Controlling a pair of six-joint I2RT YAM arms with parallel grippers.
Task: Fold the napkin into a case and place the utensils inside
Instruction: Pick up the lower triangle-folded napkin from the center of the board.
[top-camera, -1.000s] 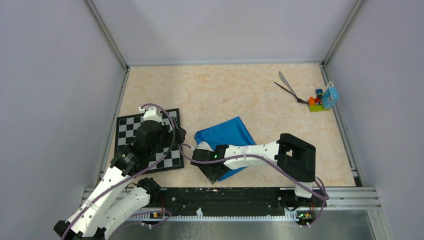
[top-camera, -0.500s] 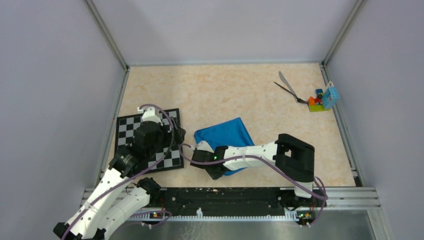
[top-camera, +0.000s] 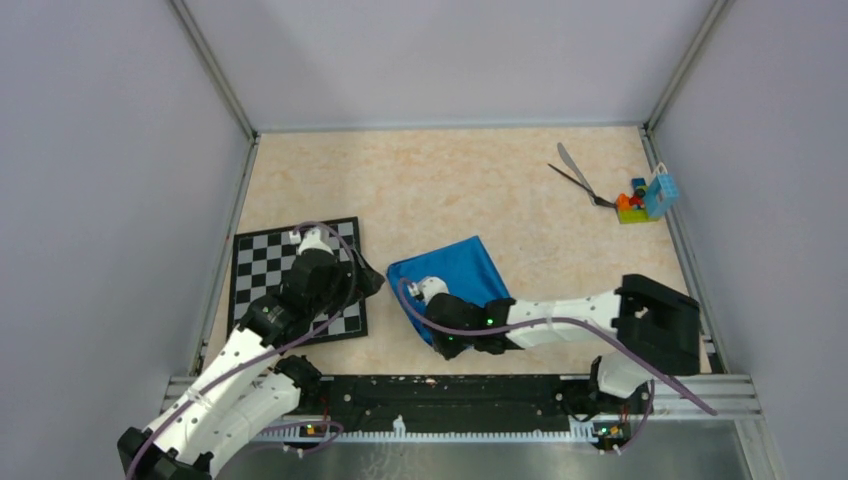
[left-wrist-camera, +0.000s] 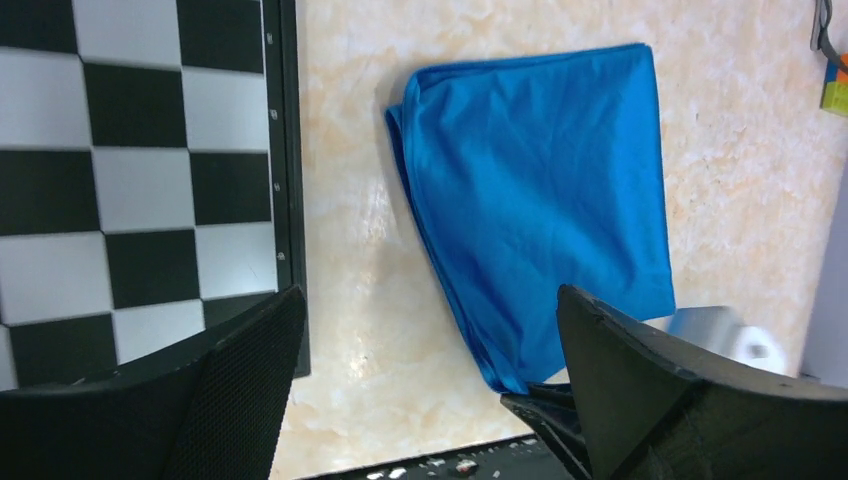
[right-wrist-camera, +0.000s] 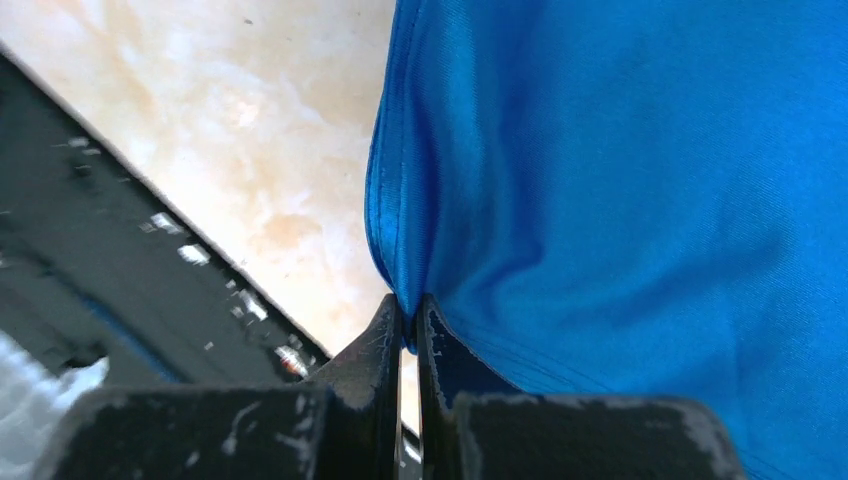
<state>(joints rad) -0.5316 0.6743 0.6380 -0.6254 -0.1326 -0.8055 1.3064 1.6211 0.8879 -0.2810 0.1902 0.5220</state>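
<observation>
The blue napkin (top-camera: 452, 272) lies folded on the table, right of the chessboard. My right gripper (top-camera: 440, 342) is at its near corner. In the right wrist view the jaws (right-wrist-camera: 410, 305) are shut on the napkin's (right-wrist-camera: 620, 200) layered corner edge. My left gripper (top-camera: 368, 280) hovers open over the chessboard's right edge. In the left wrist view its fingers (left-wrist-camera: 240, 390) stand wide apart above bare table, left of the napkin (left-wrist-camera: 540, 200). The utensils, a silver knife (top-camera: 570, 163) and a thin black piece (top-camera: 577, 181), lie crossed at the far right.
The chessboard (top-camera: 262, 262) lies at the left, under my left arm. Colourful toy blocks (top-camera: 640, 200) sit by the right wall beside the utensils. A black rail (top-camera: 450, 395) runs along the near table edge just to the near side of my right gripper.
My right gripper has closed on the napkin's near corner, and its arm has stretched out with the elbow swung right. My left arm has shifted slightly toward the napkin.
</observation>
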